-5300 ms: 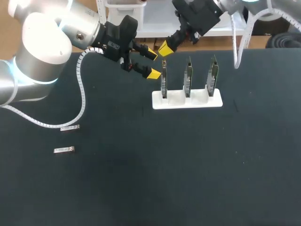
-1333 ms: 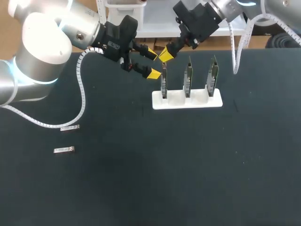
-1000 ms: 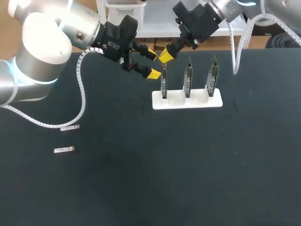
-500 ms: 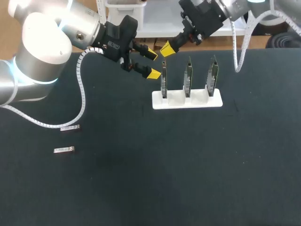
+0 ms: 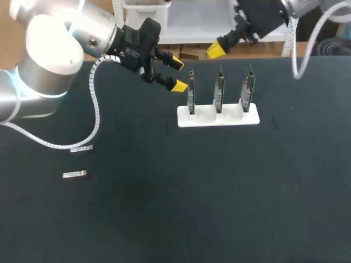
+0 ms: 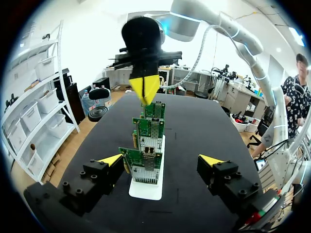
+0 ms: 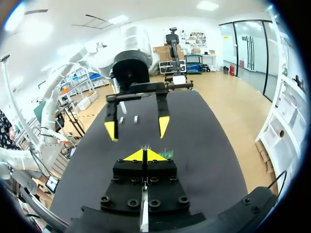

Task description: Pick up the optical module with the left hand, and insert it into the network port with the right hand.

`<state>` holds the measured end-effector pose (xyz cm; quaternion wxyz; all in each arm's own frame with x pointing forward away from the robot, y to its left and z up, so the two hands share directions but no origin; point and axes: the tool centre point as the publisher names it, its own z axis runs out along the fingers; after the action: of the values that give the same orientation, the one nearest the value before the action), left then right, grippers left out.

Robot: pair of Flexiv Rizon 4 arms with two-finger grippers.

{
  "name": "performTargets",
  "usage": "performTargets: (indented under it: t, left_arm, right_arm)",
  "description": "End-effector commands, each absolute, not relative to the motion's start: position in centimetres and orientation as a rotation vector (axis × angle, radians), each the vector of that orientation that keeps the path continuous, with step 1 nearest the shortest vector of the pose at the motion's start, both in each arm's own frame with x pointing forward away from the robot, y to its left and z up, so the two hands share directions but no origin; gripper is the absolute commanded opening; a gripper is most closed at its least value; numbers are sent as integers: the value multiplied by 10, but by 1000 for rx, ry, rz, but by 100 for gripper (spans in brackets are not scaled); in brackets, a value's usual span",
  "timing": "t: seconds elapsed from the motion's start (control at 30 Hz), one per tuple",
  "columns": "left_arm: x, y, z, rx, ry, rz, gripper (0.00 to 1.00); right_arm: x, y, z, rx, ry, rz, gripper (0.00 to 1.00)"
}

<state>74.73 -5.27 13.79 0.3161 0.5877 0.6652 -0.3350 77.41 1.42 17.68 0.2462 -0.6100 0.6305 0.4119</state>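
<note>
Pick-up pending: optical module (image 5: 74, 175) lies on the counter (image 5: 164, 208).
Left pincer (image 5: 178, 74) hangs open, empty; right pincer (image 5: 215, 51) is closed. Left must descend next.

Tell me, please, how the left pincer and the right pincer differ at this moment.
The left pincer is open, its yellow tips wide apart; the right pincer is shut, tips together. The left pincer sits close beside the end card, pointing along the row; the right pincer is by the far edge of the table, clear of the cards. Both are empty.
</note>
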Motion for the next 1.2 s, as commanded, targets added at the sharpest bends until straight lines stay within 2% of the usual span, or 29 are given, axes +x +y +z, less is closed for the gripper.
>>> performTargets:
  t: [0.03,0.73,1.2]
  left_arm:
    - [749,-53,138,1552,1755,-883,100]
    - [749,-53,138,1552,1755,-883,100]
    - [749,-53,138,1552,1755,-883,100]
  right_arm:
    - [755,-3,176,-1650,1730,1100,0]
    - [736,-34,164,-1702,1803,1081,0]
    - [746,-31,156,-1768,1825,1022,0]
